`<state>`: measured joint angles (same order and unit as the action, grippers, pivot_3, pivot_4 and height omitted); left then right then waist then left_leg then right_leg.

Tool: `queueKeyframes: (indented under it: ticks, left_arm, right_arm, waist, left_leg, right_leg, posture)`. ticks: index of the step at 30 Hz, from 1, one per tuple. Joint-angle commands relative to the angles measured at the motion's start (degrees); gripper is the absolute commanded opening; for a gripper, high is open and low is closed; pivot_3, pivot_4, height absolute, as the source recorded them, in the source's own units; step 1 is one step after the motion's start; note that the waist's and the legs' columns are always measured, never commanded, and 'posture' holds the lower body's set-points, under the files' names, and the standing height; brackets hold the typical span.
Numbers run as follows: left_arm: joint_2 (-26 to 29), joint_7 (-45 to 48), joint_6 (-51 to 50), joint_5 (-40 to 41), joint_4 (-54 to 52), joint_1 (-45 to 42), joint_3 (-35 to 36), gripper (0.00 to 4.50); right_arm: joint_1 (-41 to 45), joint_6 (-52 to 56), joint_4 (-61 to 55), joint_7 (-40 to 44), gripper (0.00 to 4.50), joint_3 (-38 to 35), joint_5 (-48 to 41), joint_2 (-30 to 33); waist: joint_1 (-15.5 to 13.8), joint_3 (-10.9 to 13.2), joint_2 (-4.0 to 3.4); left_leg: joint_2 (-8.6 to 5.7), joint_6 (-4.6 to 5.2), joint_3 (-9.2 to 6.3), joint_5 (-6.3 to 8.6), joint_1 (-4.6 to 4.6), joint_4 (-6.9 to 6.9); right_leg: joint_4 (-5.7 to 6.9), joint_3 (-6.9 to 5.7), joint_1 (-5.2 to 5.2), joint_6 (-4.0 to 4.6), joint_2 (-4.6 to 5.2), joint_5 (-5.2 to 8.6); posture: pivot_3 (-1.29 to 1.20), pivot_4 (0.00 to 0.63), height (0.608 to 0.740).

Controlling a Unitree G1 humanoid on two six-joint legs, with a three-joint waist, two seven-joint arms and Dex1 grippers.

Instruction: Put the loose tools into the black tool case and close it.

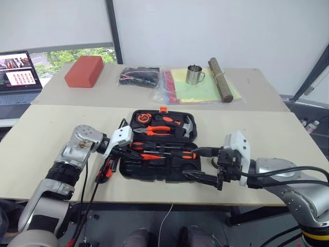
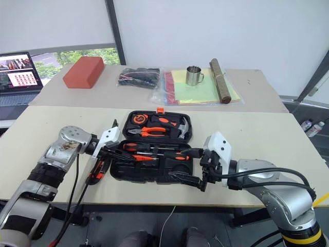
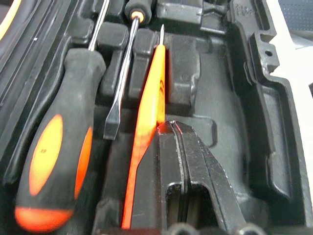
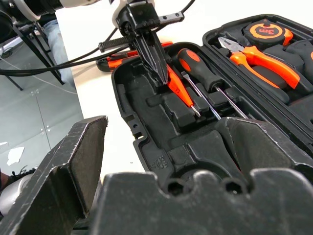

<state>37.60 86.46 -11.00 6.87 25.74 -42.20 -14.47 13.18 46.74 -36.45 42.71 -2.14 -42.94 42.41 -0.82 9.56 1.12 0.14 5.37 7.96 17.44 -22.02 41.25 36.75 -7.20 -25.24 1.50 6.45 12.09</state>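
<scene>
The black tool case lies open at the table's front, with pliers, hammer and tape measure in its far half. My left gripper is shut, and its tips press against the side of the all-orange tester pen, which lies in the near half. An orange-and-black screwdriver and a slim flat-blade one lie beside the pen. A chunky utility knife rests on the table left of the case. My right gripper stands open at the case's front right corner, fingers wide apart, holding nothing.
On the far table stand a red block, a black bag of cables, a metal cup on coloured sheets, and a brown roll. A laptop sits at the far left.
</scene>
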Motion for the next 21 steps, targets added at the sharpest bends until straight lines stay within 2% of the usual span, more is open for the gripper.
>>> queueKeyframes:
  ticks: [1,9,21]
  left_arm:
    - [0.29,-0.35,-0.84,-0.23,1.12,-1.33,0.57,0.04]
    - [1.19,2.12,-3.51,3.22,0.93,-2.78,3.36,0.04]
    - [-2.88,-2.88,3.71,-1.37,6.15,-1.68,1.09,0.04]
  right_arm:
    - [-0.02,-0.91,-1.25,-0.51,4.50,-1.56,-0.72,-0.11]
    - [-0.47,-1.05,-1.34,-0.82,4.50,-1.71,-0.85,-0.12]
    - [0.22,-0.69,-1.10,-1.15,4.50,-1.56,-1.11,-0.22]
  waist:
    - [0.03,0.00,0.00]
    - [0.13,0.00,0.01]
    - [0.14,0.00,0.01]
  left_leg:
    - [0.00,0.00,0.00,0.00,0.00,0.01]
    - [0.02,0.01,-0.01,0.00,-0.08,0.01]
    - [-0.01,0.06,0.00,0.04,-0.05,0.01]
  right_leg:
    - [0.00,0.00,0.00,-0.01,0.00,0.00]
    - [0.01,0.00,-0.10,-0.02,-0.02,-0.02]
    - [-0.03,-0.01,-0.03,-0.03,-0.02,-0.02]
  posture:
    - [0.00,0.150,0.736]
    - [0.00,0.150,0.736]
    - [0.00,0.150,0.736]
